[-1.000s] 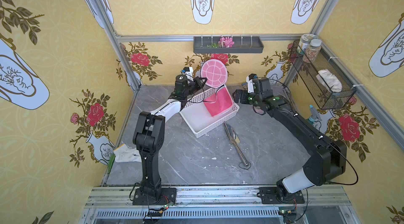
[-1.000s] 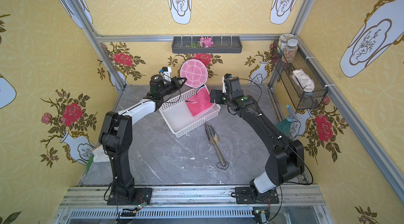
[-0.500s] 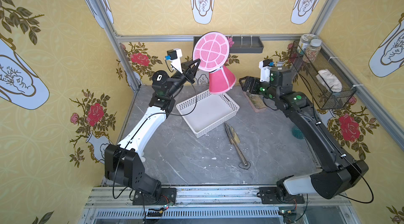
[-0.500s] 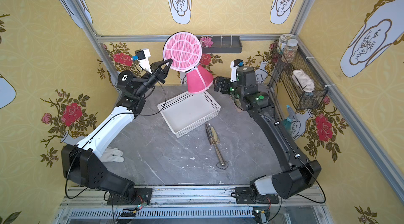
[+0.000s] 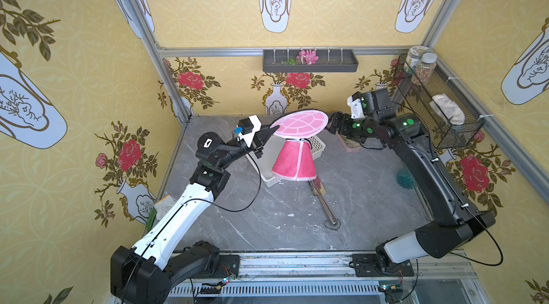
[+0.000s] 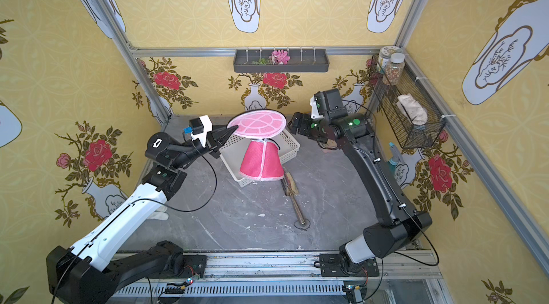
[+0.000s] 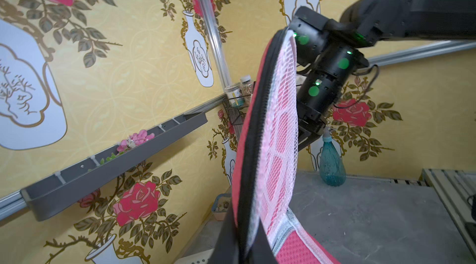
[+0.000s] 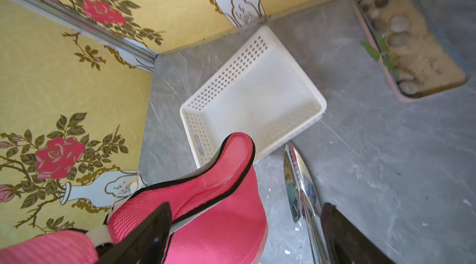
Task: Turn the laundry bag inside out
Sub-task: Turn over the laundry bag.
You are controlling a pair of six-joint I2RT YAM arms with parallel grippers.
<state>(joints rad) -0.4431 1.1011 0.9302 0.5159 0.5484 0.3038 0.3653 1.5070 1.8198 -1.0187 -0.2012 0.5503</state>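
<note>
Yellow rose-and-vase wallpaper point(image 5: 214, 14) covers three walls around a grey marble-patterned worktop point(image 5: 371, 204); a dark grey shelf point(image 5: 344, 67) hangs on the back wall.

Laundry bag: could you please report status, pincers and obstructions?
Left pincer shut on laundry bag flap; bag hangs above basket. Right pincer open beside flap. Trowel lies nearby.

no readable text, labels or numbers anywhere

The left arm point(image 5: 178, 219) extends from the near left toward the far side, wrist about level, with the left gripper point(image 5: 272, 132) clamped on the left rim of the bag point(image 5: 298, 123). The right arm point(image 5: 430, 175) stretches far, then bends leftward. The right gripper point(image 5: 332, 123) gapes wide at the bag's right rim (possibly brushing it; the view is cramped).
</note>
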